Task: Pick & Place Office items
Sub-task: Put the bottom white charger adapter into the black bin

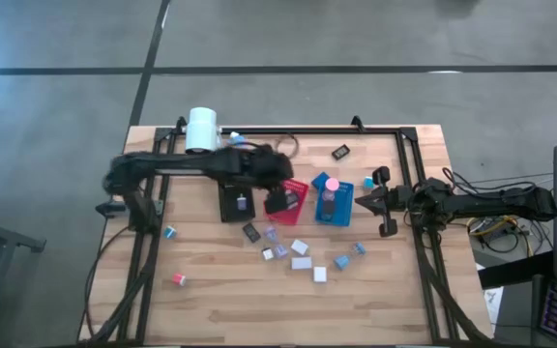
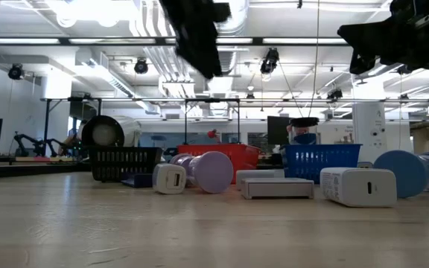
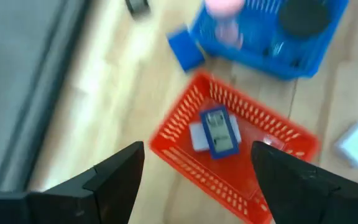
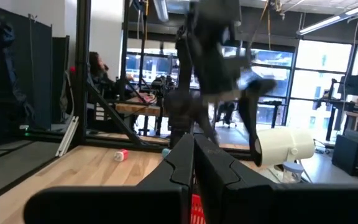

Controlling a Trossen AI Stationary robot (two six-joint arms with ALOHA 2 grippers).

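left hand [image 3: 194, 171] open above red tray [image 3: 185, 134] holding blue-grey item [image 3: 219, 132].

A grey-and-blue item [image 3: 216, 132] is seen in the red latticed tray [image 3: 185, 134]. A pink cap [image 3: 225, 7] and black disc [image 3: 303, 15] are seen in the blue tray [image 3: 253, 53].

The red tray [image 3: 180, 160] sits right under the left gripper [image 3: 197, 151]. The blue tray [image 1: 347, 210] is just past the red one, on the side away from the gripper's arm. The black tray [image 1: 232, 205] is close on the other side, under the arm. The white tube [image 1: 201, 130] lies farther off, at the back edge of the wood table [image 1: 211, 309]. Far behind the table sits a person [image 4: 98, 66].
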